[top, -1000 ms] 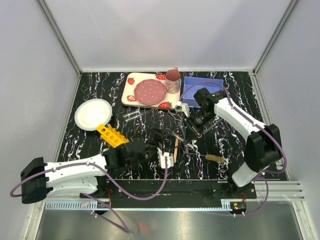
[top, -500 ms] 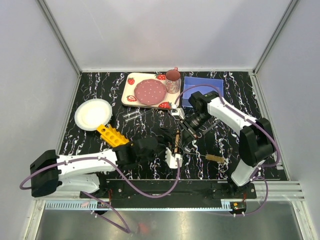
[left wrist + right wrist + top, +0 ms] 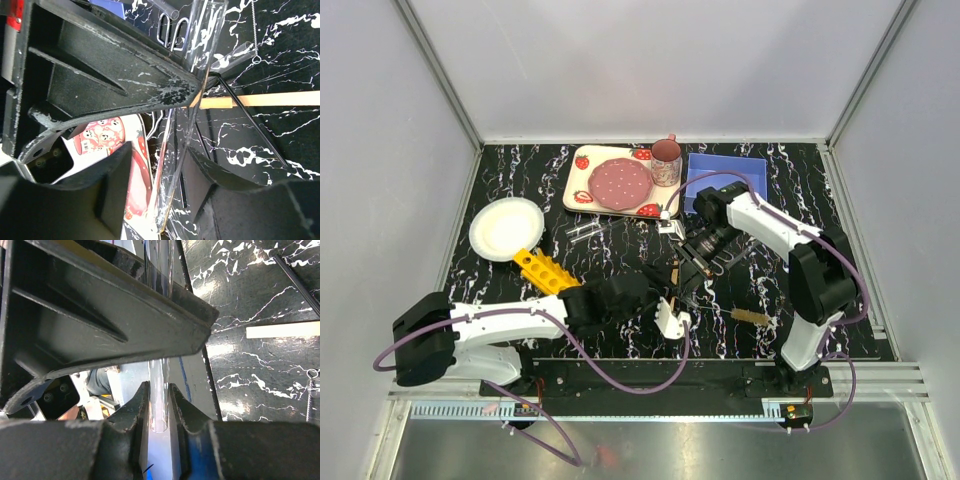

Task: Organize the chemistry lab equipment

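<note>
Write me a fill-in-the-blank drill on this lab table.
The end effector shut on a clear glass tube is the ___ one.
The yellow rack lies beside a round plate coloured ___.
The pink plate sits on a tray printed with ___.
Missing: right; white; strawberries.

There is one yellow plastic rack with round holes (image 3: 545,270), one round white plate (image 3: 507,229), one blue box (image 3: 735,168), and one strawberry-print tray (image 3: 582,162) bearing one pink plate (image 3: 621,183) and one cup (image 3: 666,162). One slim wooden stick (image 3: 280,98) and one tan-bristled tube brush (image 3: 752,317) show. At least two clear glass tubes (image 3: 585,232) are visible; further ones overlap too much to count.
</note>
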